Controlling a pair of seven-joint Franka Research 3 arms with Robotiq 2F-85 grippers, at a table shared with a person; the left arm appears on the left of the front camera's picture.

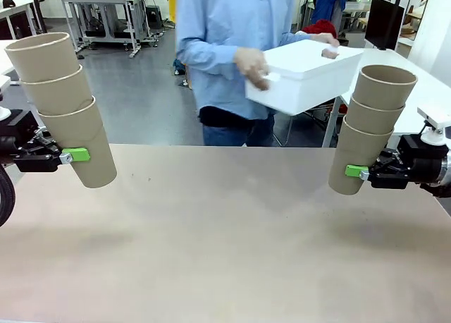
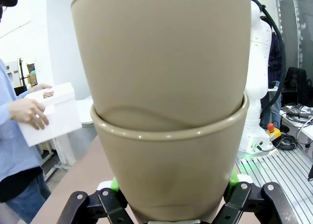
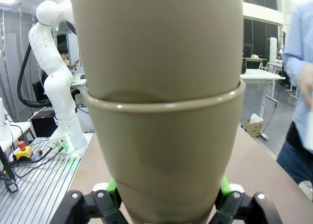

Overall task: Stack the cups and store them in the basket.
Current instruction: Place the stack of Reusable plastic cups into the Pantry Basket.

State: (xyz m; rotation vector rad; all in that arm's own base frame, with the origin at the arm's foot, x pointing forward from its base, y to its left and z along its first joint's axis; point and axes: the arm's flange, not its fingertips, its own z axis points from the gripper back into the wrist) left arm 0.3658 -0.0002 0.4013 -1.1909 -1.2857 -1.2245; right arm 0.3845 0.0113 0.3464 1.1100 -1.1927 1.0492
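- our left gripper [image 1: 76, 155] is closed on the lowest cup of a nested stack of three cardboard cups [image 1: 62, 104], held above the table [image 1: 225, 238] with rims up.
- our right gripper [image 1: 357, 171] grips a second stack of three [image 1: 373, 125] in the same way.
- the person [image 1: 218, 27] carries the white basket [image 1: 310, 72] in the air beyond the far edge. we think the stacks wait lifted so the basket can be placed for them.

Two nested tan-brown tapered cardboard cups [image 2: 166, 111] rise close ahead, the lower one clamped between the green-padded jaws of the black left gripper [image 2: 174, 182]. At the left, a person's hand [image 2: 29, 114] grips a tilted white rectangular plastic basket [image 2: 56, 119].
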